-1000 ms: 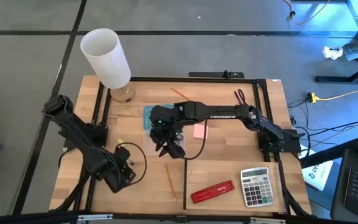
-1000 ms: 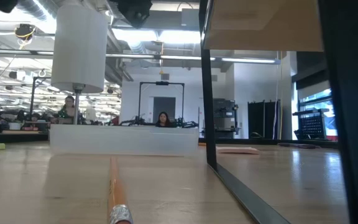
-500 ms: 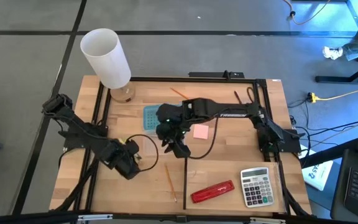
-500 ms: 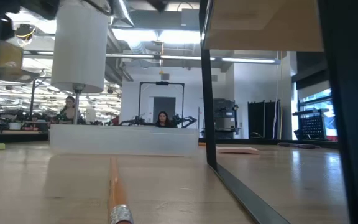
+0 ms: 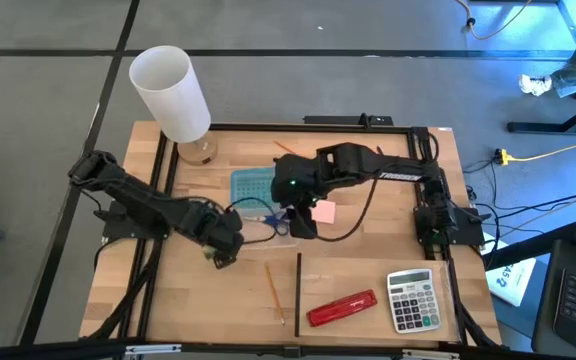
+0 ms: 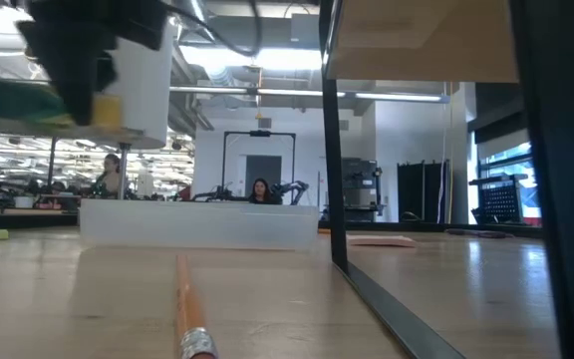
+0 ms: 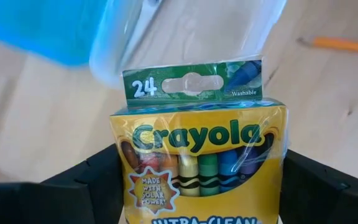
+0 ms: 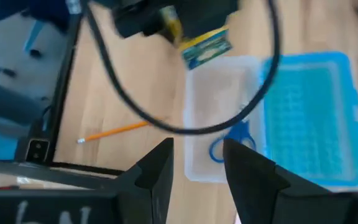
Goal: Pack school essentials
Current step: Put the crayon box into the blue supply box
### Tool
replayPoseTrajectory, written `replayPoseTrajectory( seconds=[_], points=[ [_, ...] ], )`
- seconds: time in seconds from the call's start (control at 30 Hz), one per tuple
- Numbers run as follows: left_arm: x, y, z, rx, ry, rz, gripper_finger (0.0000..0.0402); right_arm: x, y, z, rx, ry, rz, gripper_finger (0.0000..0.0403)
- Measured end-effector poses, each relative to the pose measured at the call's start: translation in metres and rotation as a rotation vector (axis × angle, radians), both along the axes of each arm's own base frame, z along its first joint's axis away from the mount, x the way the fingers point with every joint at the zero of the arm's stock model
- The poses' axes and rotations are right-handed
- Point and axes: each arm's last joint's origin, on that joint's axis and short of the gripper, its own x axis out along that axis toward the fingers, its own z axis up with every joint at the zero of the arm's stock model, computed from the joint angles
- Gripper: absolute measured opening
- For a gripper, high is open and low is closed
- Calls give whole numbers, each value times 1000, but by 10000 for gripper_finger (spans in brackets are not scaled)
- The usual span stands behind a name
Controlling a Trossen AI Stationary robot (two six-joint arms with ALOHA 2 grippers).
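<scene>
My left gripper is shut on the yellow-green crayon box and hovers just left of the clear pencil case. The case's blue lid lies open on its far side. Blue-handled scissors lie inside the case. My right gripper is open above the case's right side, next to the pink sticky-note pad. An orange pencil lies on the table nearer the near edge. My left gripper pinches the crayon box between its two fingers, one on each narrow side of the box's lower half. The green top flap sticks out past the fingertips. In the low view the box is lifted clear of the table.
A tall white cylinder stands at the far left corner. A red stapler and a grey calculator lie near the right near corner. Another orange pencil lies beyond the lid. A black frame rail crosses the table.
My left arm has swung from the near left part of the table toward the pencil case, carrying the crayon box up into the low view's upper left. My right gripper has drawn back from over the case toward the table's right and far side.
</scene>
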Motion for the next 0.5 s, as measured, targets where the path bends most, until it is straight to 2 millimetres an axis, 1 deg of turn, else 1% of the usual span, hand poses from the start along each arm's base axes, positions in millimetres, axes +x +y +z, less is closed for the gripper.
replayPoseTrajectory(
  seconds=[0.13, 0.23, 0.5],
  points=[
    [12, 14, 1, 29, -39, -137, 309, -9, -6, 9, -49, -7, -147, 141],
    [19, 24, 2, 51, -67, -201, 308, -11, -8, 12, -102, -18, -209, 141],
    [31, 43, 5, 96, -130, -282, 308, -10, -9, 11, -117, -21, -220, 141]
  ],
)
